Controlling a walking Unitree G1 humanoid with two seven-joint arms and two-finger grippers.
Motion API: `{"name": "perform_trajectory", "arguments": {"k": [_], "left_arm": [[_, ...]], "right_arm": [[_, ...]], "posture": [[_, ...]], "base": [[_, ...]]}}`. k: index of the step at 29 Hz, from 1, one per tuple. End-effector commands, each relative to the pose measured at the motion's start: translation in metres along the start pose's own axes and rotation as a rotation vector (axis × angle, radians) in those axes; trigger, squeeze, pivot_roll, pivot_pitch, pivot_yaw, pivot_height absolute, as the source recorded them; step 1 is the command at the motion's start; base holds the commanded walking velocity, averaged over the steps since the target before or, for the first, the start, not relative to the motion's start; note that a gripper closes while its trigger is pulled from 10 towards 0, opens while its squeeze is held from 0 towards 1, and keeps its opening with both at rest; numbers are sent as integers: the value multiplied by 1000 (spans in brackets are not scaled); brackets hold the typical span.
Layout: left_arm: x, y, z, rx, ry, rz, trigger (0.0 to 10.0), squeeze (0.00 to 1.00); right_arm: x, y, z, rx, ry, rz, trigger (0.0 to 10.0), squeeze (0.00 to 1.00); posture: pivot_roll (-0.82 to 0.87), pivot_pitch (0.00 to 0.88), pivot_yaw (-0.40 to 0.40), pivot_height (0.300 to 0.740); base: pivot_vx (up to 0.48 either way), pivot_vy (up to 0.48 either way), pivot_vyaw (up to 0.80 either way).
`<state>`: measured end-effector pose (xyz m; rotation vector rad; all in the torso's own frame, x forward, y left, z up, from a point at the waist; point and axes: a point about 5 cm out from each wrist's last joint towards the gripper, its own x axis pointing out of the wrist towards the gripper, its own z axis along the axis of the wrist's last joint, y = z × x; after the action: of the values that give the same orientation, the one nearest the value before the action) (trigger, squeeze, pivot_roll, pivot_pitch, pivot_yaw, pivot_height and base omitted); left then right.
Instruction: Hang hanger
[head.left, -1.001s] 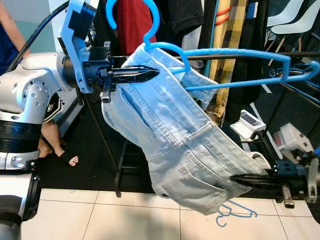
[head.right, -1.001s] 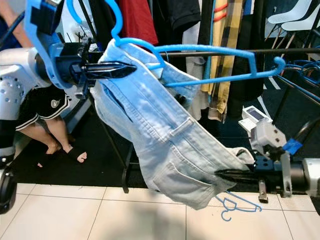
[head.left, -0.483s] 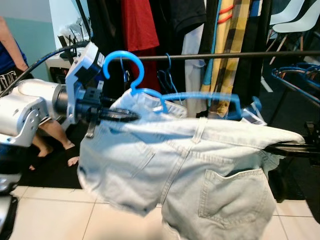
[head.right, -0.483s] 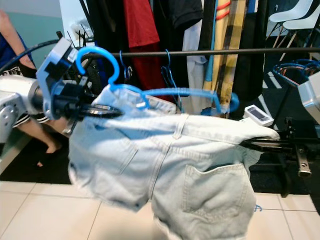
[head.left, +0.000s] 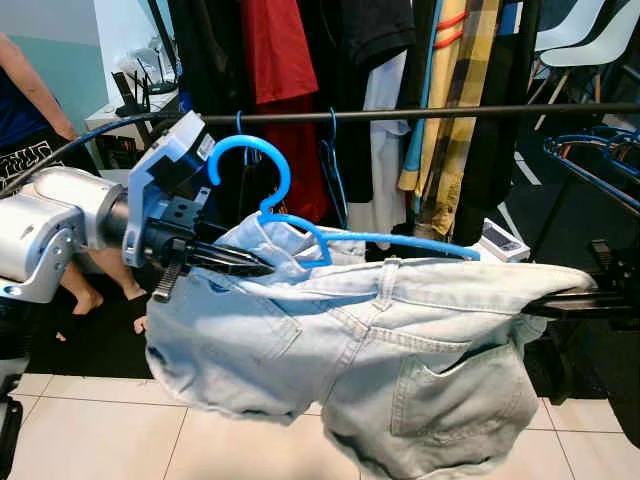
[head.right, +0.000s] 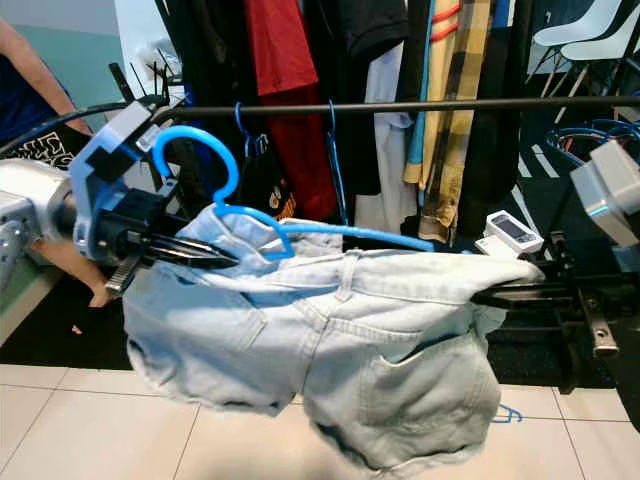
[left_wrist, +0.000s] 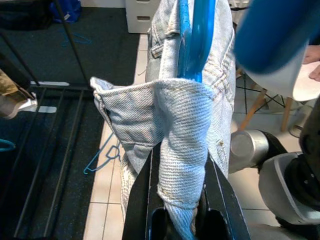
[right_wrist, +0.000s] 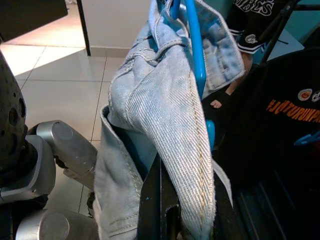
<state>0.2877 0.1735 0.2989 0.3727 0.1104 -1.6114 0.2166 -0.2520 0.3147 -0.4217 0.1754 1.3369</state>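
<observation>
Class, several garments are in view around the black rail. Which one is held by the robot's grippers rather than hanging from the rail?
The light blue denim shorts on the blue hanger. The left gripper and right gripper pinch their ends; the red and black clothes hang behind.

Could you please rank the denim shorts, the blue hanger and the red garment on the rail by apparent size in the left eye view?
1. Denim shorts, nearest the camera.
2. Blue hanger and red garment: unsure, since both are partly hidden.

A long black clothes rail (head.left: 450, 112) runs across behind the robot. Clothes hang on it: a red shirt (head.left: 272, 60), black tops (head.left: 365, 40), a white garment (head.left: 384, 130) and a yellow checked one (head.left: 455, 100). One empty blue hanger hangs on the rail beside the red shirt. Below the rail, the floor (head.left: 90, 440) has pale tiles and a dark mat (head.left: 80, 340).
</observation>
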Motion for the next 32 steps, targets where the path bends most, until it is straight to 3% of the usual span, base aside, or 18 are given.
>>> {"name": "perform_trajectory", "arguments": {"k": [1, 3, 6, 9, 11, 19, 24, 28, 30, 32], "left_arm": [[-4, -4, 0, -3, 37, -15, 0, 0], [-1, -8, -3, -18, 64, -68, 0, 0], [15, -21, -11, -52, 116, -208, 0, 0], [15, -21, -11, -52, 116, -208, 0, 0], [27, -23, -16, -69, 127, -262, 0, 0], [30, -13, -21, -88, 106, -214, 0, 0], [31, 4, -27, -79, 81, -65, 0, 0], [31, 10, -28, -83, 59, -28, 0, 0], [27, 2, -19, -127, -44, -107, 0, 0], [27, 2, -19, -127, -44, -107, 0, 0]], "right_arm": [[-1, 0, 5, -29, 12, 4, 0, 0], [2, 0, 9, -48, 15, 37, 0, 0], [12, -3, 23, -116, 6, 122, 0, 0], [12, -3, 23, -116, 6, 122, 0, 0], [20, -6, 36, -181, -14, 175, 0, 0], [27, -6, 49, -239, -43, 232, 0, 0], [31, -3, 62, -282, -75, 279, 0, 0], [31, -4, 63, -283, -65, 276, 0, 0], [29, -19, 39, -255, 119, 165, 0, 0], [29, -19, 39, -255, 119, 165, 0, 0]], "posture": [[-119, 0, 71, 740], [-122, 0, 75, 740], [-121, 0, 76, 740], [-121, 0, 76, 740], [-117, 0, 77, 740], [-112, 0, 75, 740], [-111, 0, 76, 740], [-113, 0, 76, 740], [-117, 0, 72, 740], [-117, 0, 72, 740]], "base": [[0, 0, 0], [0, 0, 0], [0, 0, 0], [0, 0, 0], [0, 0, 0], [0, 0, 0], [0, 0, 0], [0, 0, 0], [0, 0, 0], [0, 0, 0]]}}
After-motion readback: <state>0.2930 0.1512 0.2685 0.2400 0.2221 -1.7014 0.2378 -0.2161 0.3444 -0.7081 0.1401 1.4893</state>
